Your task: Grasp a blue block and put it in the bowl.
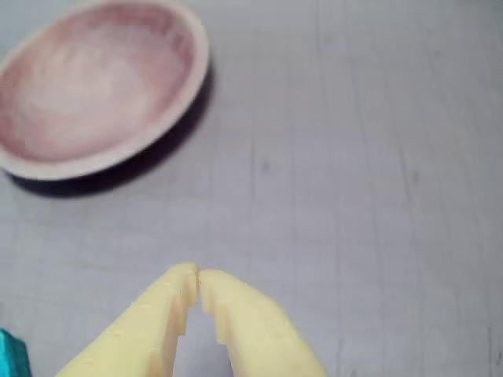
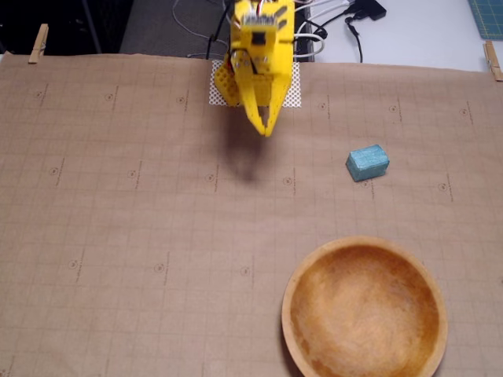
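The blue block (image 2: 367, 163) lies on the paper-covered table at the right of the fixed view, apart from everything. In the wrist view only its teal corner (image 1: 12, 353) peeks in at the bottom left edge. The wooden bowl (image 2: 365, 310) sits empty at the lower right of the fixed view and shows at the top left of the wrist view (image 1: 98, 82). My yellow gripper (image 2: 268, 130) hangs above the table near the back, left of the block, shut with nothing in it. Its fingertips meet in the wrist view (image 1: 197, 276).
Brown gridded paper (image 2: 118, 236) covers the table, held by clothespins (image 2: 38, 42) at the back corners. The arm's base stands on a white mesh pad (image 2: 295, 94). Cables (image 2: 346, 20) run behind the table's back edge.
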### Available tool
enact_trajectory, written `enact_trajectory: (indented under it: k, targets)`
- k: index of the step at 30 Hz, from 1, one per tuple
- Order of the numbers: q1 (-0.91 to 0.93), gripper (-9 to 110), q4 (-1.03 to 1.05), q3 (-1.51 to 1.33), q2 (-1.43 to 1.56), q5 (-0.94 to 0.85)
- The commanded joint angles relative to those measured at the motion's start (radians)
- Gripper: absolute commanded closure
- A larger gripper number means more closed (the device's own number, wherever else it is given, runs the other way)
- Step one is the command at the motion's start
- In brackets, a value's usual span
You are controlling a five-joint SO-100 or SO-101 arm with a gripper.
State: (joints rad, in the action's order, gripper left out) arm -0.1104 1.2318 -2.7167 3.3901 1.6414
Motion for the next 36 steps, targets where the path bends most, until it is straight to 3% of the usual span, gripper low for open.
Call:
enact_trajectory:
  k: [1, 8, 17, 25, 36]
  targets:
    - [-0.051, 104, -0.167, 0.060, -0.015, -0.009]
    - [-0.140, 104, -0.393, -0.066, -0.015, -0.011]
    - [-0.296, 103, -0.413, 0.008, -0.322, -0.011]
    - [-0.454, 87, -0.411, 0.120, -0.617, 0.003]
    - [-0.589, 64, -0.420, 0.126, -0.638, 0.014]
